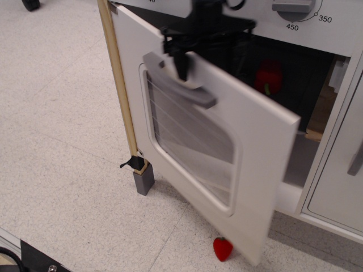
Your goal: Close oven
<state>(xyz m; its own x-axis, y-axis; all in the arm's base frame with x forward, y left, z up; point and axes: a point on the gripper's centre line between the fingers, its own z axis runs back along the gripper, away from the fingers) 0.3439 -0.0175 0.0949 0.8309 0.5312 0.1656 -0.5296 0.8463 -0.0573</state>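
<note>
The oven's white door (258,153), with its rounded wire-lined window (190,139) and grey bar handle (180,86), stands partly swung in, still ajar at the right side. My black gripper (204,56) is at the door's top edge, its jaws spread apart. One finger (182,63) hangs in front of the door just above the handle; the other is behind the door. The dark oven interior (295,73) shows past the door's edge, with a red pepper (269,76) inside.
A toy strawberry (222,248) lies on the floor below the door's lower corner. A plain white cabinet door (340,187) stands at the right. A wooden post (120,90) on a grey foot (144,182) marks the oven's left edge. Dials (292,7) sit above.
</note>
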